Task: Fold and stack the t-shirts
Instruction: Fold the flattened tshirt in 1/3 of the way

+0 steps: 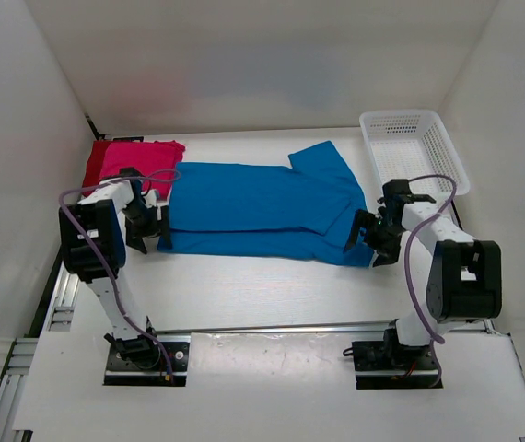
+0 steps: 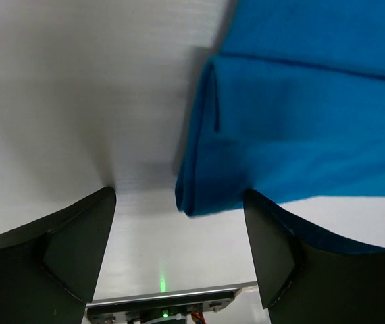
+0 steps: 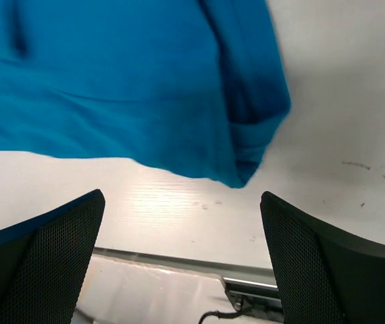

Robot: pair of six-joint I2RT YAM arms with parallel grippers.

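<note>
The three shirts are plain fabric, and none of the views shows print or a tag that can be read. The blue t-shirt (image 1: 253, 207) lies spread across the middle of the table (image 1: 262, 285). Its near long edge is doubled over and one sleeve points toward the far edge. The pink t-shirt (image 1: 147, 158) sits folded at the far left corner on top of the dark red t-shirt (image 1: 95, 164), of which only a strip along the left side shows. The left arm hides part of where pink meets blue, but they can be seen to touch. A white mesh basket (image 1: 414, 152) stands at the far right corner.

The left gripper (image 1: 150, 232) is at the blue shirt's left end. In its wrist view its fingers (image 2: 78, 250) are spread wide with a folded corner of the blue t-shirt (image 2: 300, 121) reaching down between them, closer to the one on the right of the picture, with bare table on the other side. A small green light (image 2: 162, 283) glows low in that view. The right gripper (image 1: 367, 241) is at the shirt's near right corner, which the arm covers from above. Its fingers (image 3: 50, 250) are also wide apart, and the shirt's rolled corner (image 3: 246, 155) lies just beyond them, not pinched. A few faint dark specks (image 3: 365, 165) mark the table, too small to make out.
</note>
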